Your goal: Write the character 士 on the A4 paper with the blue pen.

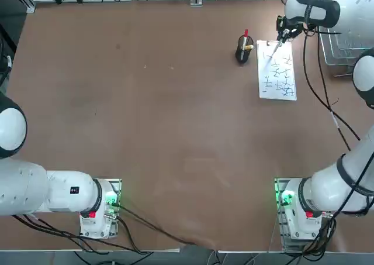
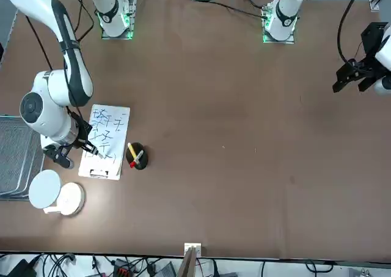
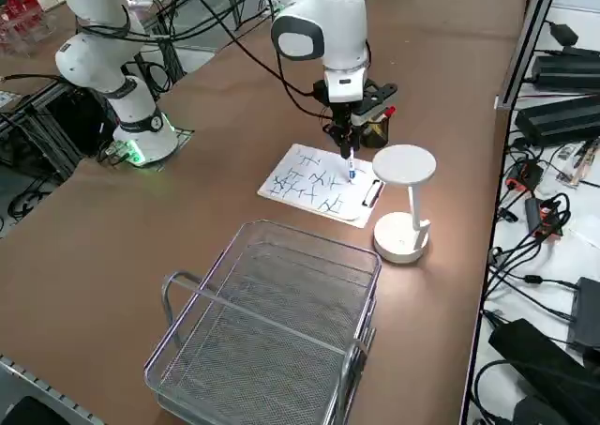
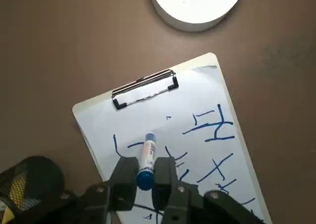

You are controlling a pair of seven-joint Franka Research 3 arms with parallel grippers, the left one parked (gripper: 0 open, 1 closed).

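My end effector (image 4: 146, 177) pinches the blue pen (image 4: 146, 157) over the A4 paper (image 1: 277, 72) (desk's one-o'clock corner); its tip seems near existing strokes, so drift could overwrite them.

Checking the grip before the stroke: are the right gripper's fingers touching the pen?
Touching. In the wrist view the right gripper has both fingers pressed against the blue pen, with no gap on either side.
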